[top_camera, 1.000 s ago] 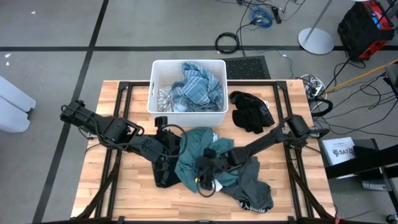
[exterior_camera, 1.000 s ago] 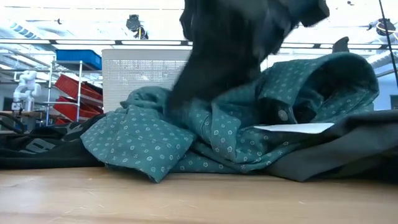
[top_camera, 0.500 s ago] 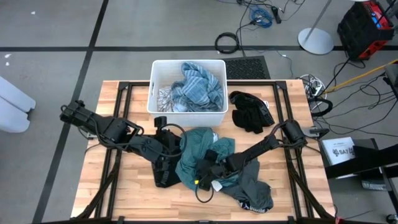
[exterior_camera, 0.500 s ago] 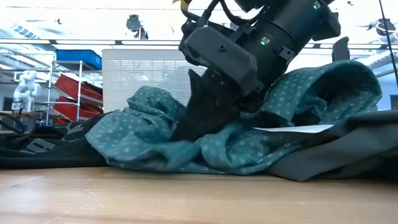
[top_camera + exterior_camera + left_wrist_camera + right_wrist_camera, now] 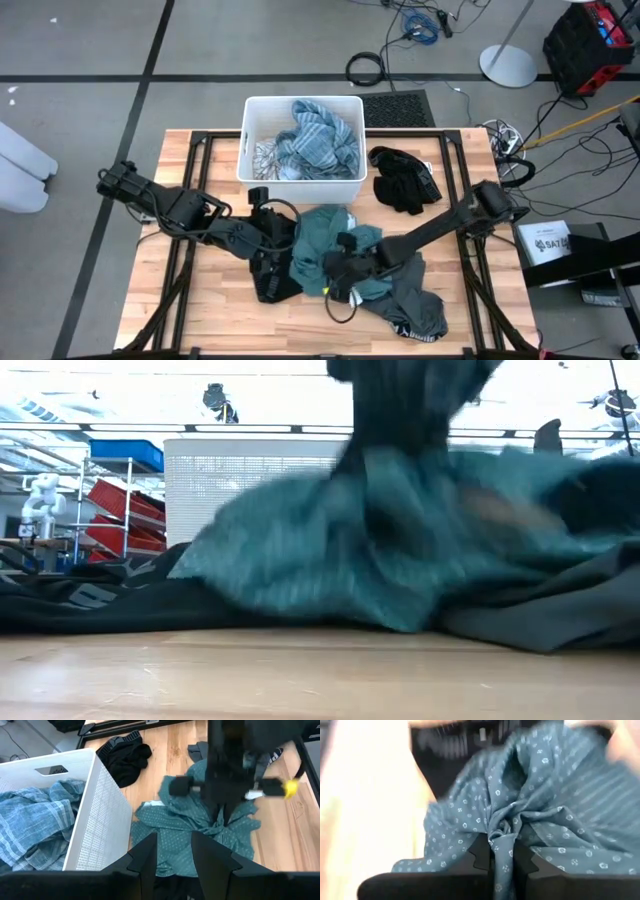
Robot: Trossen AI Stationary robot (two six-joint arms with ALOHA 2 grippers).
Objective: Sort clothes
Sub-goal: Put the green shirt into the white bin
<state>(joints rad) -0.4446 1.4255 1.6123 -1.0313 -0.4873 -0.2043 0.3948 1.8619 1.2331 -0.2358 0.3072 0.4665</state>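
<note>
Pinching a fold of the teal dotted fabric shirt (image 5: 540,820), right gripper (image 5: 501,855) is clamped shut at frame centre, likely to lift it for sorting. Left gripper (image 5: 170,852), fingers parted and empty, waits beside the white plastic bin (image 5: 300,176).

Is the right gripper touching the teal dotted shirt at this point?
Touching. The right wrist view shows the right gripper shut on a bunched fold of the teal dotted shirt, cloth pinched between its fingers.
</note>
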